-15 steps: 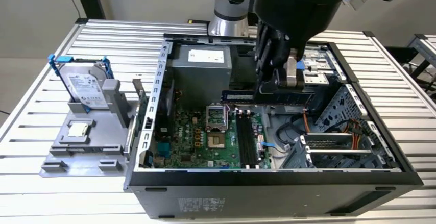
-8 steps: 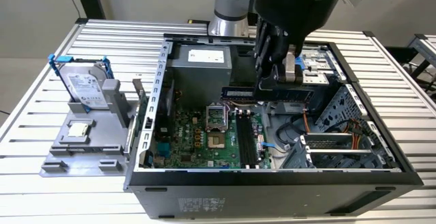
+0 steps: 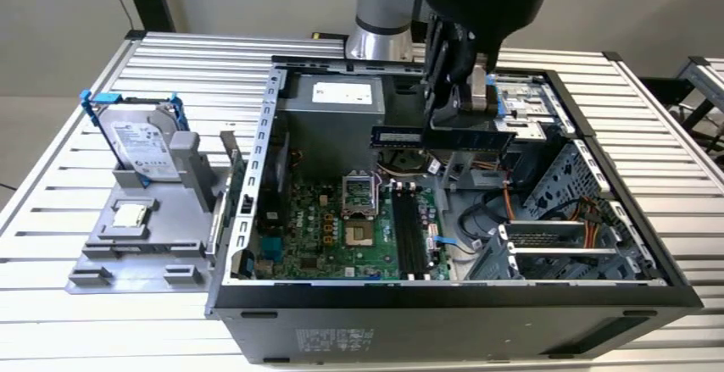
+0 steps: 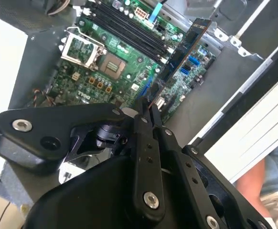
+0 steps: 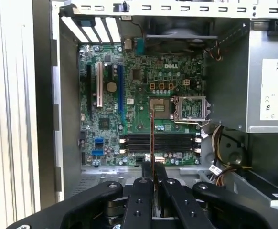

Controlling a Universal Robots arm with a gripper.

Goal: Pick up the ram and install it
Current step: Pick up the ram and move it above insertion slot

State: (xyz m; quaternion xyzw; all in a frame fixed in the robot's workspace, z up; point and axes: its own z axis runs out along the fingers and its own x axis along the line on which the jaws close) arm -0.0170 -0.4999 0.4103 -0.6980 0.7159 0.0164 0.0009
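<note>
Since gripper (image 3: 457, 124) pinches ram (image 3: 398, 137) by upper edge, lower edge hangs free over case (image 3: 476, 313) middle, well above memory slots (image 3: 409, 236), seemingly crosswise to them.

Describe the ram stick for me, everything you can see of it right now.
The ram is a thin, long circuit-board stick, dark blue-green with a pale label on its face. The gripper pinches it on edge, long side level, both ends sticking out, in the air over the open computer case. Nothing else touches it. In the first wrist view it shows edge-on as a thin line, turned across the black memory slots on the motherboard below, not yet seated.
</note>
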